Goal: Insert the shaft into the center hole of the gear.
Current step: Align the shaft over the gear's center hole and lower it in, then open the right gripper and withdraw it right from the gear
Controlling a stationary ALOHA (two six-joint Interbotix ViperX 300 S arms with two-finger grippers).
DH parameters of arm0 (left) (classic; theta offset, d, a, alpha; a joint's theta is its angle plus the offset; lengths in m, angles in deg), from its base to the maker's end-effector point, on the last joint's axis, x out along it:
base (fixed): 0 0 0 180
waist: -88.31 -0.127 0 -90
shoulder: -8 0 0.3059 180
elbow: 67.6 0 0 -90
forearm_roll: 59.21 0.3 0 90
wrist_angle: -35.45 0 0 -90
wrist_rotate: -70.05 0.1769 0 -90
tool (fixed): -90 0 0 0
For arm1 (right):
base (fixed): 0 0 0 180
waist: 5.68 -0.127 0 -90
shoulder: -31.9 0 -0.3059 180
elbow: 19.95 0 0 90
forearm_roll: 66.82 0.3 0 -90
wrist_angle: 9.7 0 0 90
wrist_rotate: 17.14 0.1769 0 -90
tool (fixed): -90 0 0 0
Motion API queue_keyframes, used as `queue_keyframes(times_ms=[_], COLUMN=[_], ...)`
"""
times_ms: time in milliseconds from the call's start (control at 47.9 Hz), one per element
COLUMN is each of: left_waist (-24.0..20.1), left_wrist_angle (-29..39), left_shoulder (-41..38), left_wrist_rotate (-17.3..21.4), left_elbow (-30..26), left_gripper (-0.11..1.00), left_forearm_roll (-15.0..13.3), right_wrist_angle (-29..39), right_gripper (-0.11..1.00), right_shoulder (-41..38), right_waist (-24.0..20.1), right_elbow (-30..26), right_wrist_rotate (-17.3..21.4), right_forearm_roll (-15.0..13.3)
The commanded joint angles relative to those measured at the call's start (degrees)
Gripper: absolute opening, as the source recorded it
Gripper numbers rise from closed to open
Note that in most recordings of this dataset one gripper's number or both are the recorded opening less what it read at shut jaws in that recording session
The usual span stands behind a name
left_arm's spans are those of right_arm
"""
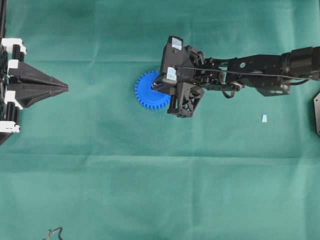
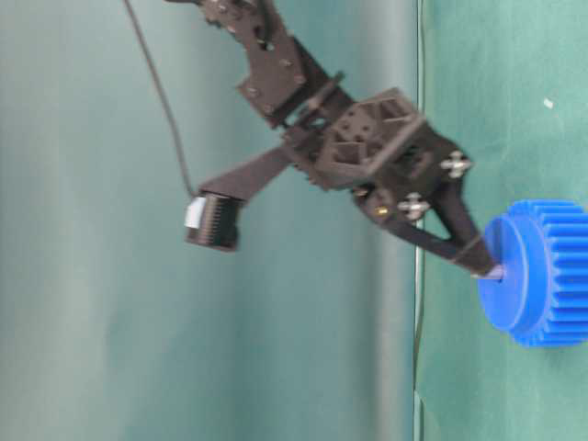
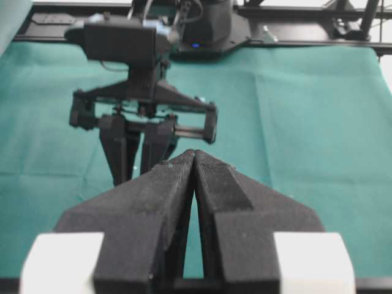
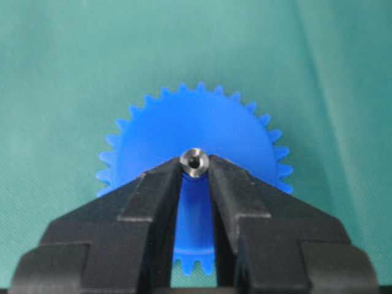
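The blue gear (image 1: pixel 149 92) lies flat on the green cloth near the middle of the table. My right gripper (image 1: pixel 159 86) is over it, shut on the shaft (image 4: pixel 195 163), a small silvery pin seen end-on between the fingertips. In the table-level view the shaft's tip (image 2: pixel 496 272) touches the middle of the gear's flat face (image 2: pixel 542 271). The center hole is hidden behind the shaft. In the right wrist view the gear (image 4: pixel 196 125) fills the space beyond the jaws. My left gripper (image 1: pixel 64 88) is shut and empty at the far left, and shows in its own view (image 3: pixel 195 153).
A small pale-blue wedge (image 1: pixel 264 118) lies on the cloth at the right. A black plate (image 1: pixel 317 114) sits at the right edge. A cable end (image 1: pixel 54 233) pokes in at the bottom left. The right arm (image 3: pixel 144 116) stands ahead of the left gripper.
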Motion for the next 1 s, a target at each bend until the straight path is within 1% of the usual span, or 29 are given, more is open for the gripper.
queue_keyframes(times_ms=[0,522,563,605,730,835,855,897,981], left_waist=[0.1,0.1,0.1,0.1,0.1,0.1,0.1,0.1,0.1], left_wrist_angle=[-0.3,-0.3,-0.3,-0.3,-0.3,-0.3,-0.3,-0.3,-0.3], left_shoulder=[-0.3,-0.3,-0.3,-0.3,-0.3,-0.3,-0.3,-0.3,-0.3], left_wrist_rotate=[0.1,0.1,0.1,0.1,0.0,0.1,0.0,0.0,0.0], left_elbow=[-1.4,-1.4,-1.5,-1.4,-1.4,-1.4,-1.4,-1.4,-1.5], left_gripper=[0.0,0.0,0.0,0.0,0.0,0.0,0.0,0.0,0.0], left_forearm_roll=[0.1,0.1,0.1,0.1,0.1,0.1,0.1,0.1,0.1], right_wrist_angle=[0.4,1.9,1.8,1.8,1.6,1.6,1.6,1.6,1.6], right_gripper=[0.17,0.18,0.24,0.34,0.7,0.93,0.96,0.98,0.95], right_shoulder=[0.3,0.1,0.1,0.1,0.1,0.1,0.1,0.1,0.2], right_waist=[-0.2,-0.2,-0.2,-0.2,-0.2,-0.2,-0.2,-0.2,-0.2], right_elbow=[-0.7,-0.8,-0.8,-0.8,-0.8,-0.8,-0.8,-0.8,-0.9], right_wrist_rotate=[0.0,0.0,0.0,0.0,0.0,0.0,0.0,0.0,0.0], right_forearm_roll=[-0.1,-0.2,-0.1,-0.2,-0.2,-0.1,-0.2,-0.1,0.0])
